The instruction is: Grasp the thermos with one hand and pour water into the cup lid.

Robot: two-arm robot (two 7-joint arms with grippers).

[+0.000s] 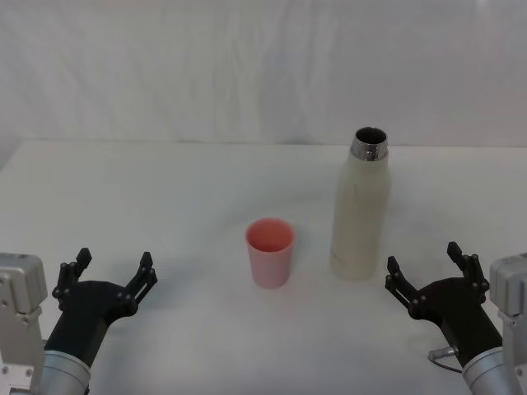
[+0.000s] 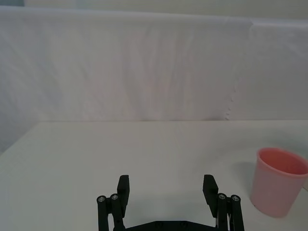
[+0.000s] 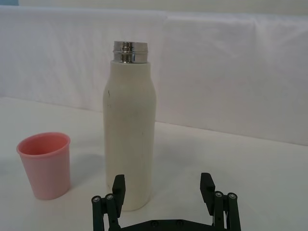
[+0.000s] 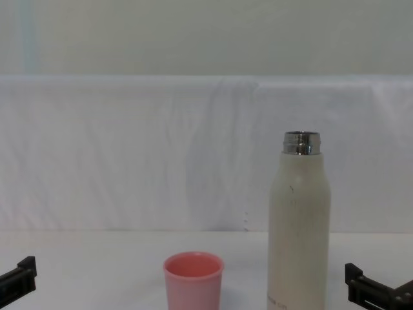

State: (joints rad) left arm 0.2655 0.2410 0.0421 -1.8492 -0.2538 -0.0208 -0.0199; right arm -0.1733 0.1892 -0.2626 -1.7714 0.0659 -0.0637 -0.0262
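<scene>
The cream-white thermos (image 1: 361,210) stands upright right of the table's middle, its steel neck uncapped; it rises tall in the right wrist view (image 3: 130,130) and the chest view (image 4: 299,223). The pink cup lid (image 1: 269,252) stands upright just to its left, mouth up, also seen as a pink cup (image 3: 44,164) (image 4: 193,279) (image 2: 280,181). My right gripper (image 1: 424,265) is open near the front edge, a short way in front and right of the thermos (image 3: 163,188). My left gripper (image 1: 114,267) is open at the front left, apart from the cup (image 2: 166,189).
A white cloth covers the table (image 1: 165,197) and hangs as a backdrop (image 1: 247,66) behind it. Bare cloth lies between the left gripper and the cup.
</scene>
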